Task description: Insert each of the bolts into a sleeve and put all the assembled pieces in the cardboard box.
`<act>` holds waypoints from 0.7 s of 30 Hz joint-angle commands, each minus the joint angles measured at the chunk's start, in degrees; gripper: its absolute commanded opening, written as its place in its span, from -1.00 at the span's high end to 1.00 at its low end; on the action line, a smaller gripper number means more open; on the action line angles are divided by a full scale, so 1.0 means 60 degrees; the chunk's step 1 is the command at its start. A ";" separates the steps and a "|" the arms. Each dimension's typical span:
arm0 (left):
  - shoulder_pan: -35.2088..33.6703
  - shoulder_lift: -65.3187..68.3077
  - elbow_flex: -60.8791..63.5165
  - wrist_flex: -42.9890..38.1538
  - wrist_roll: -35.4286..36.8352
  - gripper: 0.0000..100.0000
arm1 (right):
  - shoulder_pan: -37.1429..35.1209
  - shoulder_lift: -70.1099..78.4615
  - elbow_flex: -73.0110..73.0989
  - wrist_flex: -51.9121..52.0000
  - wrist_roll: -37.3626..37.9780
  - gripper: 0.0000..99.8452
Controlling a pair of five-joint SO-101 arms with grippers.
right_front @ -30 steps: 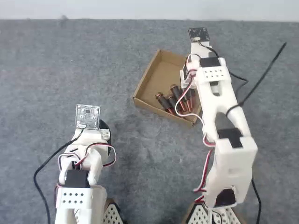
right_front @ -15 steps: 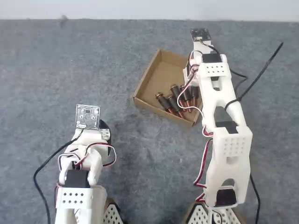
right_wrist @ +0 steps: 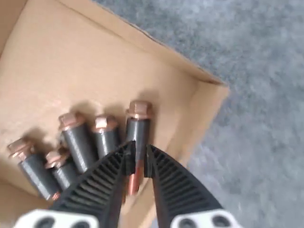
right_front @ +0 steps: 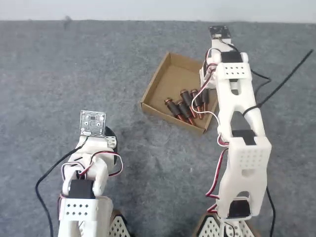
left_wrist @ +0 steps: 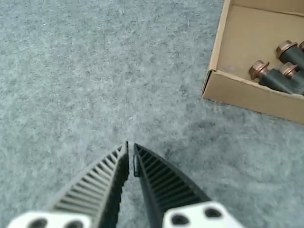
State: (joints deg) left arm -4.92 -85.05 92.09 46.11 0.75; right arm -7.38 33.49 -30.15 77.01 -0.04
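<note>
Cardboard box (right_front: 154, 81): we see it open-topped, just right of centre on the grey carpet (right_front: 74, 64), turned cornerwise.
Bolts in sleeves (right_front: 183, 106): we count five inside the box, copper heads and dark sleeves, lying side by side against its near wall.
Right pincer (right_wrist: 138, 148): over the box's right end, above the rightmost piece (right_wrist: 138, 124). Its gap is narrow and the copper shaft shows through it. We can't confirm contact.
Left pincer (left_wrist: 130, 145): near left, low over bare carpet, well apart from the box. Its tips are all but touching, with nothing between them.
</note>
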 commanded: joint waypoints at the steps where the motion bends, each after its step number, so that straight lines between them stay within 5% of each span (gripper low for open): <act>1: -0.0029 -0.0044 -0.0110 -0.0220 -0.0088 0.98 | 0.0198 -0.1370 -0.0571 0.0901 -0.0278 0.99; 13: -0.0029 -0.0044 -0.0139 -0.0176 -0.0088 0.98 | 0.0227 -0.4901 -0.0513 0.4095 -0.0689 0.99; 21: -0.0029 -0.0044 -0.0110 -0.0176 -0.0088 0.98 | 0.0491 -0.8916 0.2081 0.4198 -0.0615 0.99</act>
State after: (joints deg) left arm -4.92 -85.05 92.09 46.11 0.75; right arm -5.45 -9.23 -22.95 100.31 -3.56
